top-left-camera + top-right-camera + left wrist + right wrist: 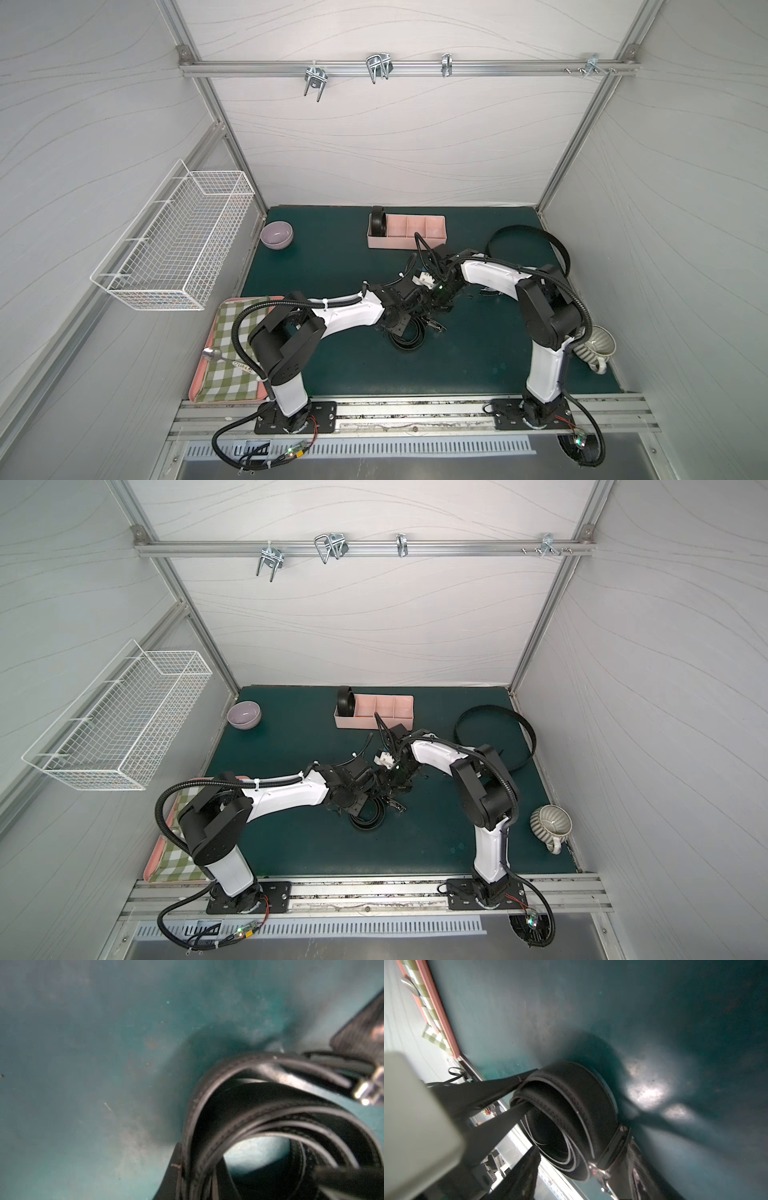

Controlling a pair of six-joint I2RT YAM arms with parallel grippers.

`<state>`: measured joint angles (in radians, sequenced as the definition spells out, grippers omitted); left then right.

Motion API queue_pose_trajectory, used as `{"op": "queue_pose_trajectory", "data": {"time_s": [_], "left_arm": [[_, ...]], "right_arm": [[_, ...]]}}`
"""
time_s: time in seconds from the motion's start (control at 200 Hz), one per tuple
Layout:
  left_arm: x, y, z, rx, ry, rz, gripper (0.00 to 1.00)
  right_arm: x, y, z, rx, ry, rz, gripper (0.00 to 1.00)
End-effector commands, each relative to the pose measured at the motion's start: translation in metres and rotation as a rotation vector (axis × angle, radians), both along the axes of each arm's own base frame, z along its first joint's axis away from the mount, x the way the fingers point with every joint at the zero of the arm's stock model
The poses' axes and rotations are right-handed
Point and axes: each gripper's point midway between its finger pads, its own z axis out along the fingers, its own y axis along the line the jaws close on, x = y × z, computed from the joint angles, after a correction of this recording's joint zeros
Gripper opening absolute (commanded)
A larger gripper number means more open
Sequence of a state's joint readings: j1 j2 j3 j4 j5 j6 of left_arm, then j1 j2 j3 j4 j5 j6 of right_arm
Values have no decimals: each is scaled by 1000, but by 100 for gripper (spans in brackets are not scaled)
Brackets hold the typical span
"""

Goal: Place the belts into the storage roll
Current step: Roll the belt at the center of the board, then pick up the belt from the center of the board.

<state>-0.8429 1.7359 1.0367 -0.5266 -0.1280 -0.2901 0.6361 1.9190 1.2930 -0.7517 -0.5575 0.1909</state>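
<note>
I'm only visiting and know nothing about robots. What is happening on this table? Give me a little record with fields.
tray: pink, four sections; three look empty
first belt: rolled, standing in an end section of the tray
second belt: rolled, on the green mat between both arms
left tool: shut on the second belt's wall
right tool: fingers either side of the second belt; grip unclear
third belt: loose curve at the mat's far right

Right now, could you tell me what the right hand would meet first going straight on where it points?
Most likely the coiled belt, between the right hand's open fingers; the green mat lies behind it.
</note>
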Motion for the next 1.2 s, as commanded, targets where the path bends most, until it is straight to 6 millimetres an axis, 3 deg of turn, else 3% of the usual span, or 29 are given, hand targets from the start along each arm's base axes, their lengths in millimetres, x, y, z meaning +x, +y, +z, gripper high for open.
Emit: {"op": "queue_pose_trajectory", "data": {"time_s": [0.0, 0.195, 0.45, 0.68, 0.885, 0.97, 1.095, 1.195], "left_arm": [[12, -12, 8, -39, -27, 20, 3], [14, -10, 8, -37, -30, 58, 3], [16, -5, 7, -44, -36, 135, 3], [15, -13, 18, -134, -45, 163, 5], [17, -21, 47, -247, -98, 175, 29], [17, -18, 67, -292, -145, 188, 47], [14, -3, 103, -367, -235, 220, 74], [7, 16, 123, -401, -292, 259, 80]], "right_arm": [[-11, 7, -7, -21, 13, 49, 67], [-18, 17, -15, -78, -30, 86, 62], [-17, 11, -22, -152, -76, 54, 39], [-25, 12, -29, -165, -68, 36, 22], [-26, 10, -28, -196, -110, 34, 13], [-24, 9, -25, -198, -126, 28, 11], [-21, 8, -21, -196, -144, 24, 10], [-19, 8, -19, -193, -155, 23, 9]]}}
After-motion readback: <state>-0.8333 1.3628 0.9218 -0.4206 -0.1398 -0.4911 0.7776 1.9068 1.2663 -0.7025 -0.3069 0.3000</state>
